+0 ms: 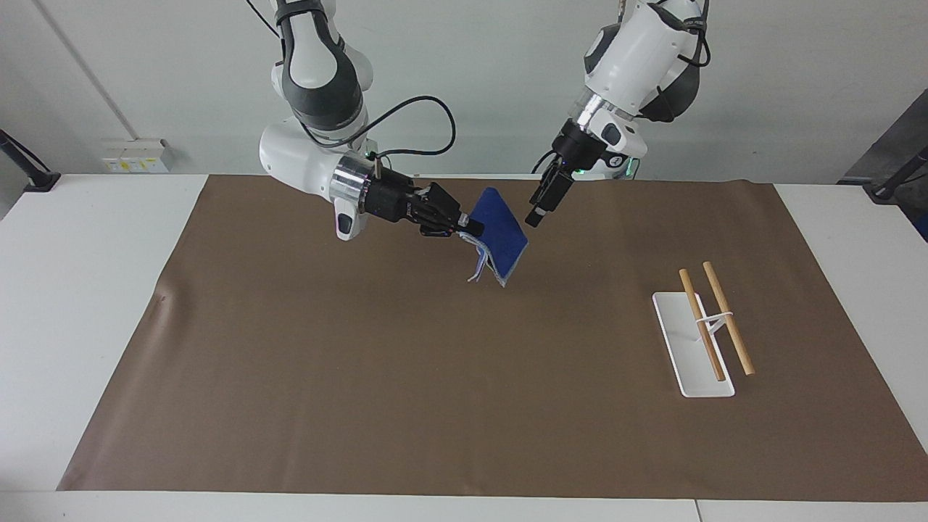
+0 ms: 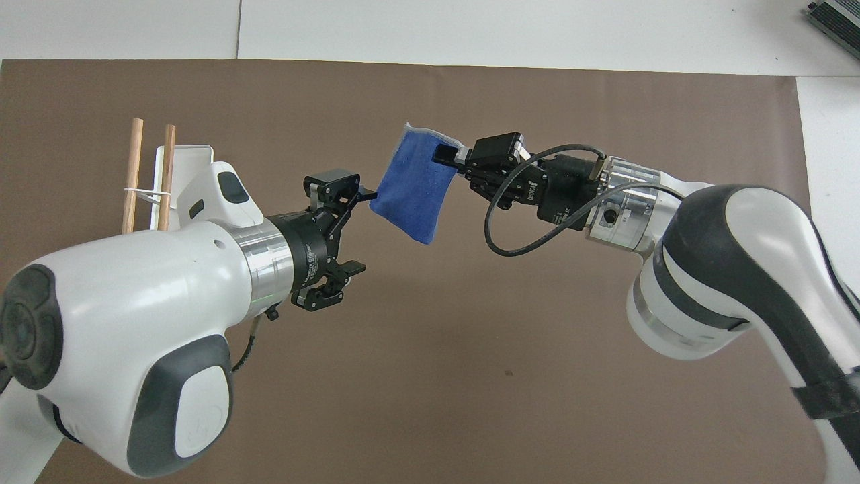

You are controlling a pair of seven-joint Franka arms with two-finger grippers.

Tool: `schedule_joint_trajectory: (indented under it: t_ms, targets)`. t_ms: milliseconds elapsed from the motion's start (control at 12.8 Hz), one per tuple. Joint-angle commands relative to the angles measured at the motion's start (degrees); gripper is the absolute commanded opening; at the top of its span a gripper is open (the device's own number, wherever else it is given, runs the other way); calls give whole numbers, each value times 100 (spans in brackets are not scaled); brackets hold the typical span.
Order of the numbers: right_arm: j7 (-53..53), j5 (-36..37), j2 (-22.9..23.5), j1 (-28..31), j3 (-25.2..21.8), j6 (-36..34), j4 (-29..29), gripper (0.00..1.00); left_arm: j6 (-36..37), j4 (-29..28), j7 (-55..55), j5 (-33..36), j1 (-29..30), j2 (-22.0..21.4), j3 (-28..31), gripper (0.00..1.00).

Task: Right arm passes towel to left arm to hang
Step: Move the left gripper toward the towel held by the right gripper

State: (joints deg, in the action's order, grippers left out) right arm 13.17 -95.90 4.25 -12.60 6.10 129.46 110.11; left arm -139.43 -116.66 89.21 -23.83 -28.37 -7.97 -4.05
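We're at the handover. I've got the towel (image 1: 499,233) up in the air over the mat (image 1: 362,377), pinched by one corner in the R gripper (image 1: 471,226), jaws clamped on it, rest of the cloth hanging down and tilted. The L gripper (image 2: 355,228) is right at the towel's free edge, jaws wide apart; in the overhead view one finger (image 2: 363,197) looks to be touching or just short of the cloth, can't tell which.

Next, as I read it: ease L in so the edge sits between its jaws, close, and only then let R go. Risk is closing on air or on one loose layer, since the fold gapes at the bottom.

The rack (image 1: 702,330) stands toward the L arm's end, nothing on its rods yet.
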Motion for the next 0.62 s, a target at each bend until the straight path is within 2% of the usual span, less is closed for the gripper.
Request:
schedule_joint_trajectory:
  t_ms: [0, 312, 390, 468, 545]
  targets:
    - [212, -201, -152, 12, 31, 97, 177, 0, -705, -216, 429, -113, -273, 119, 88, 100]
    - [212, -201, -152, 12, 31, 105, 177, 0, -1515, -137, 650, -104, -397, 533, 80, 100]
    - [212, -201, -152, 12, 31, 105, 177, 0, -1569, -120, 632, -104, -388, 559, 79, 78]
    - [212, -201, -152, 12, 31, 132, 177, 0, -1569, -85, 624, -104, -388, 586, 88, 43]
    - [212, -201, -152, -6, 31, 219, 177, 0, -1569, -41, 580, -104, -371, 612, 97, 19]
